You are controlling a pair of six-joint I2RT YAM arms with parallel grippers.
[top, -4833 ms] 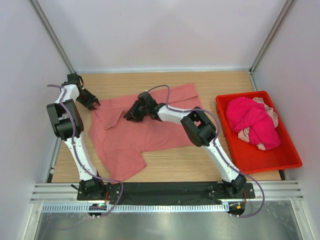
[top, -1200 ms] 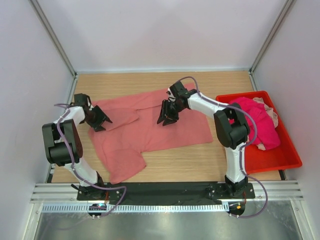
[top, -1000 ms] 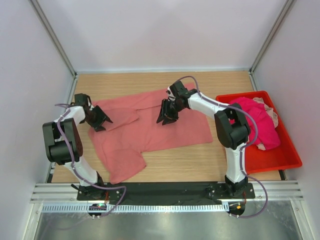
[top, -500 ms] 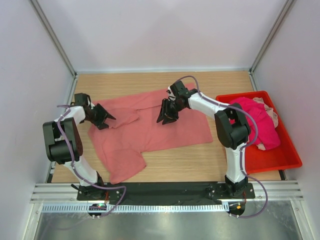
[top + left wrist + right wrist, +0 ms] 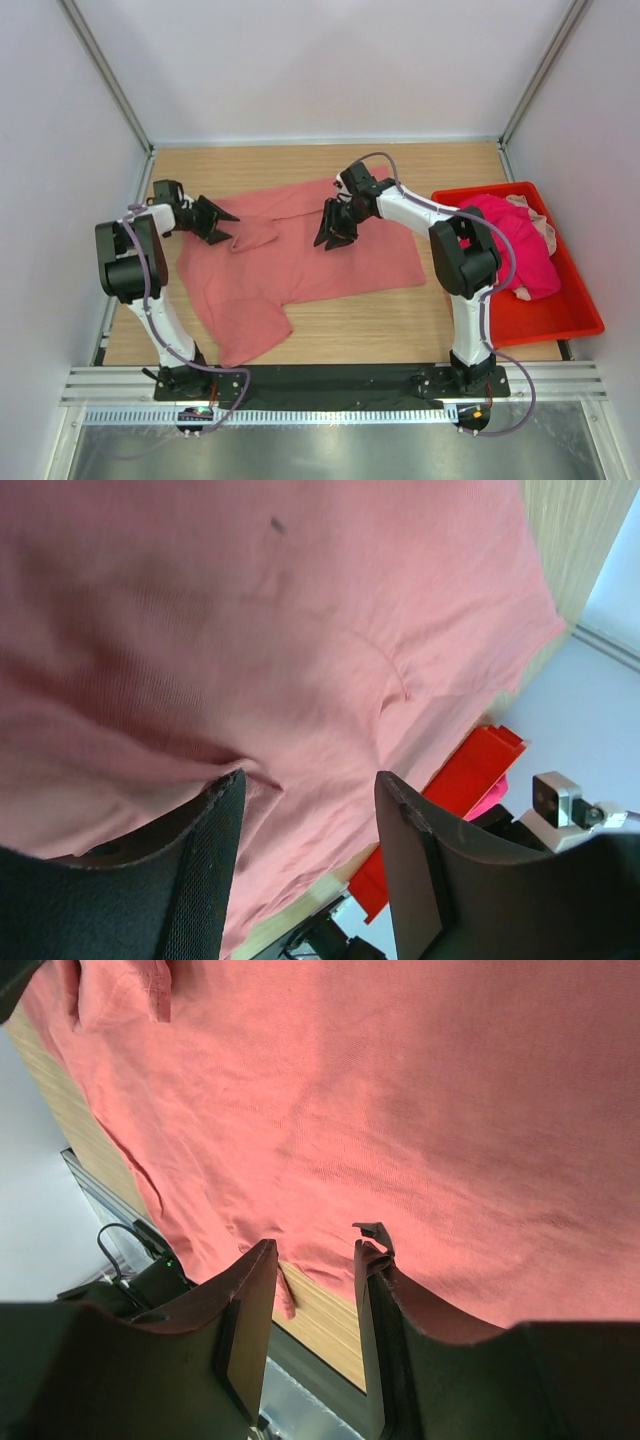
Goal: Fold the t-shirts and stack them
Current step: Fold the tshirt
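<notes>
A large salmon t-shirt (image 5: 300,255) lies spread on the wooden table, one sleeve reaching toward the front. My left gripper (image 5: 228,228) hovers low over its left edge, by a bunched fold. In the left wrist view the same t-shirt (image 5: 300,630) fills the frame and my left gripper (image 5: 310,820) stands open, nothing between its fingers. My right gripper (image 5: 333,240) hangs over the shirt's upper middle. Its wrist view shows the salmon cloth (image 5: 420,1090) below and my right gripper (image 5: 312,1270) open and holding nothing. A magenta t-shirt (image 5: 505,245) and a pale pink one (image 5: 543,228) lie crumpled in the bin.
A red plastic bin (image 5: 480,300) stands at the right, close to the right arm's elbow. The salmon shirt's right edge ends a little short of it. Bare wood shows behind the shirt and along the front. White walls close in both sides and the back.
My left gripper has swung right and slightly toward the front, from beside the shirt's left edge to over its bunched fold. The right arm has moved right and up, and the shirt's bunched fold has shifted right.
</notes>
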